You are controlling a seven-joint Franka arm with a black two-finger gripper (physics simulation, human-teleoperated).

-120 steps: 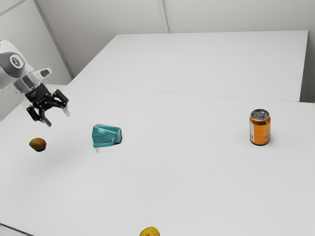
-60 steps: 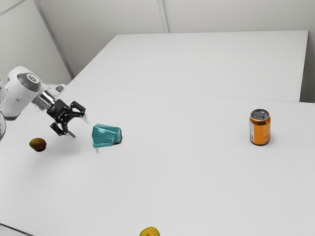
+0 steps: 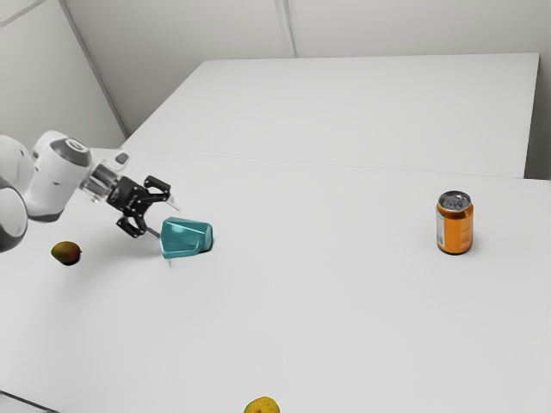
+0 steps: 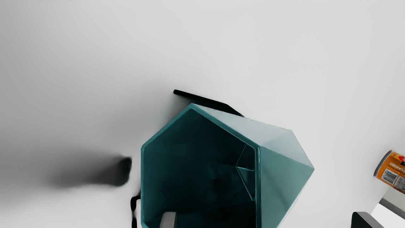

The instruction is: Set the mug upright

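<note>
lying on its side, mug [image 3: 186, 237] faced gripper [image 3: 165, 220] mouth-first; jaws stood wide apart, perhaps to straddle one wall.

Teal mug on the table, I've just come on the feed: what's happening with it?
The black two-finger gripper of the Franka arm is close to the open mouth of the teal, faceted mug, its fingers apart and not closed on anything. The mug lies on its side on the white table, so it has yet to be set upright.
</note>
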